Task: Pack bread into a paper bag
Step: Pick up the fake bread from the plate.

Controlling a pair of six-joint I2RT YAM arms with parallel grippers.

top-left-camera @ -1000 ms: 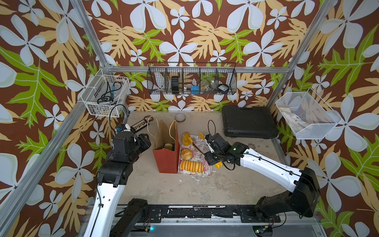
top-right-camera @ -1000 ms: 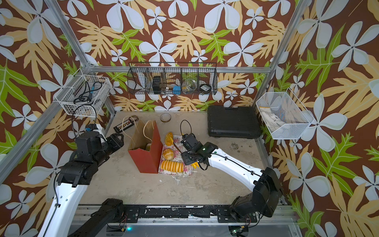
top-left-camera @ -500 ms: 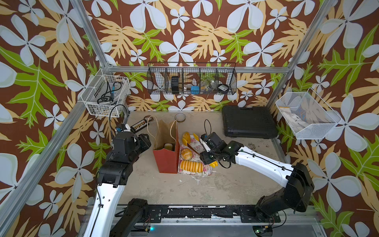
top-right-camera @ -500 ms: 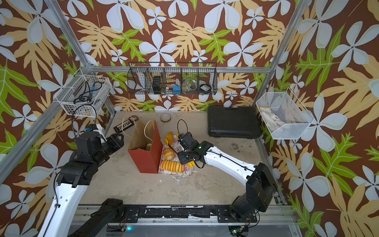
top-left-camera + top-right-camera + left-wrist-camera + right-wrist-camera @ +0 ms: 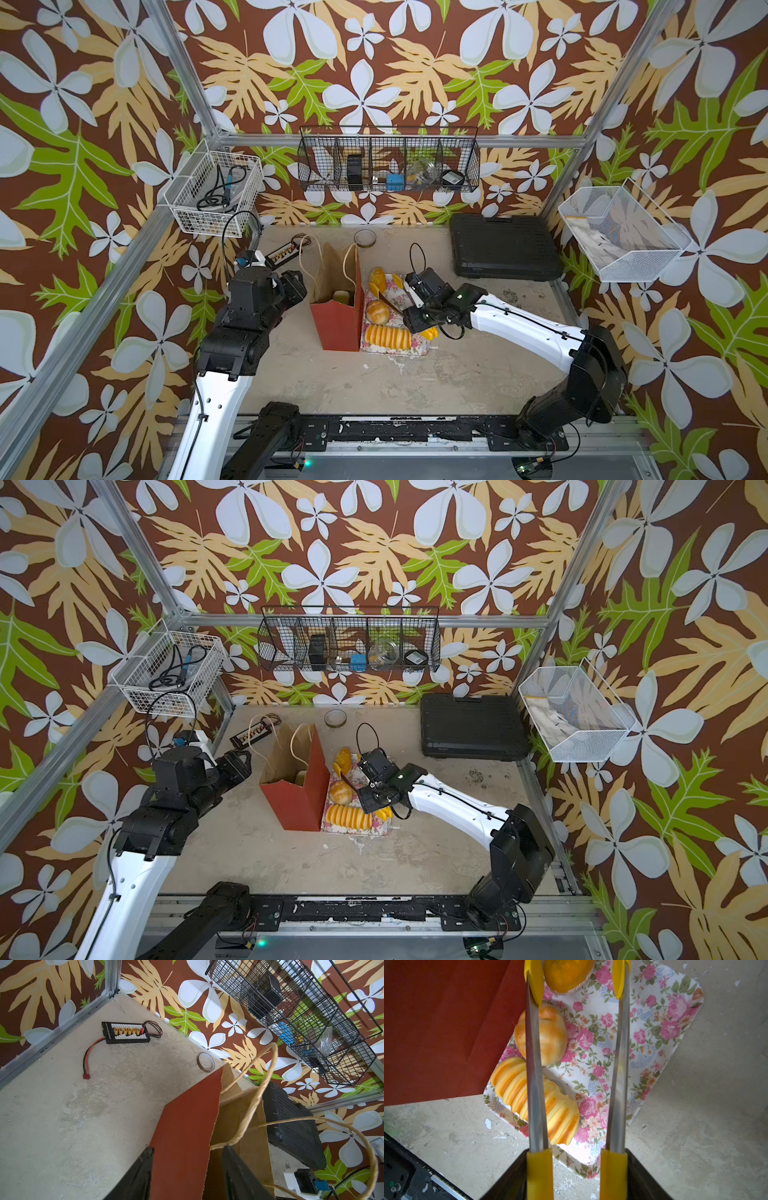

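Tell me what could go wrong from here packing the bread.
The tongs, held by the right gripper, stand open over a bun; its smooth crust could slip from them. The paper bag stands beside the tray, and the left gripper is clear of it, so a bump might tip it.

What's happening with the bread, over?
Left gripper open, in the air left of tall red-faced kraft paper bag. Right gripper holding yellow-handled metal tongs, tips flanking golden seed-speckled bun. Pale cord handles loop over the bag mouth.

The paper bag (image 5: 338, 328) stands upright and open, golden bread (image 5: 388, 336) lying just beside its red face.
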